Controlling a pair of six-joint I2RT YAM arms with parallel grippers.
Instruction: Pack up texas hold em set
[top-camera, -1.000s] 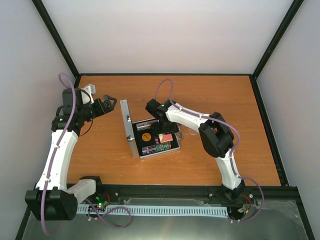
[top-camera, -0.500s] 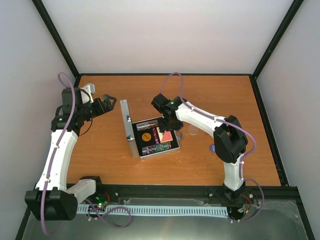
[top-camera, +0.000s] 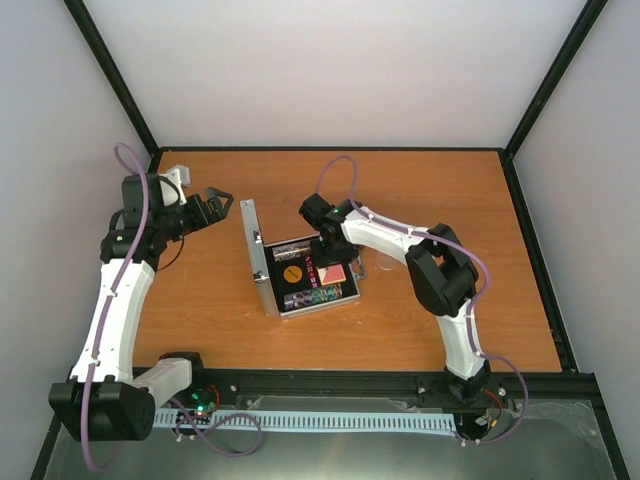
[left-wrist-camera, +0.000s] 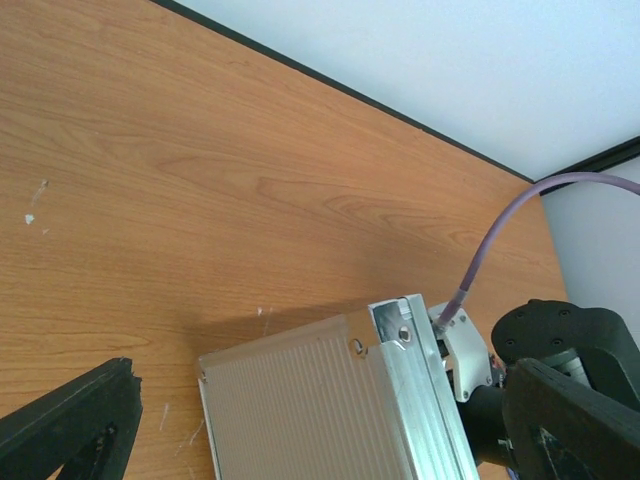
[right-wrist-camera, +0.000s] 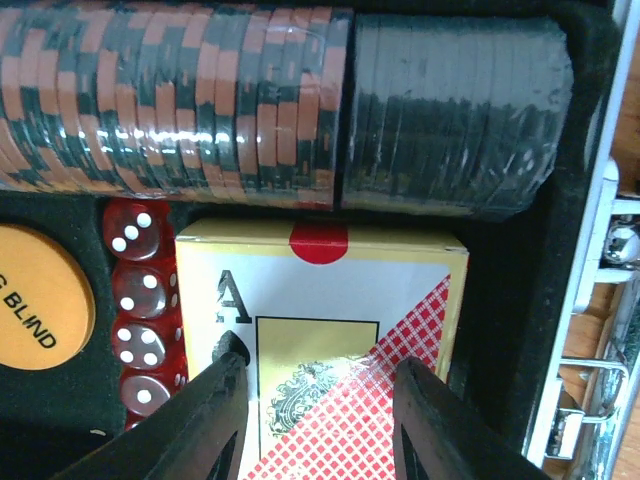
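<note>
The silver case (top-camera: 252, 255) lies open mid-table with its lid standing upright on the left. Its black-lined tray holds rows of chips (top-camera: 318, 294), a yellow button (top-camera: 292, 272) and a red card deck (top-camera: 334, 273). My right gripper (top-camera: 325, 250) hangs over the tray. In the right wrist view it (right-wrist-camera: 320, 410) is open just above the red deck (right-wrist-camera: 320, 290), with the chips (right-wrist-camera: 200, 100), red dice (right-wrist-camera: 140, 320) and yellow button (right-wrist-camera: 40, 310) around. My left gripper (top-camera: 217, 205) is open and empty, left of the lid, whose ribbed outer face (left-wrist-camera: 320, 400) shows low in its view.
The case's right rim with its metal latches (right-wrist-camera: 600, 330) shows beside the deck. A small pale round thing (top-camera: 385, 263) lies on the wooden table just right of the case. Black frame posts and white walls close in the table.
My right arm swung its elbow out to the right and back in; its gripper stayed over the case tray. The left arm has barely moved.
</note>
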